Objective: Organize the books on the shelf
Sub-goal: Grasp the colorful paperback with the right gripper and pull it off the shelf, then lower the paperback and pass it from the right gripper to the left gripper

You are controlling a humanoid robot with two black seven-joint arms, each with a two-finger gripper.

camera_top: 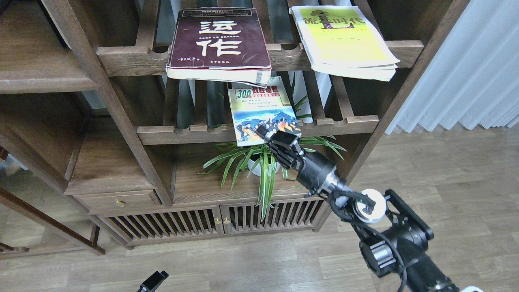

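The thick maroon book (219,40) lies on the upper slatted rack, its front edge overhanging the rail. The yellow-green book (342,40) lies to its right on the same rack, also overhanging. The smaller "300" book (259,107) is held tilted above the lower slatted rack, its top tucked under the maroon book. My right gripper (271,136) is shut on the front right corner of the "300" book. Solid flat wooden shelf boards (36,77) are at the left of the bookcase. Only the tip of my left gripper (154,281) shows, at the bottom edge.
A potted spider plant (259,162) stands on the board below the lower rack, right under my right wrist. The scalloped rails (182,134) front both racks. Slatted cabinet doors (219,219) are below. A white curtain (466,61) hangs at the right.
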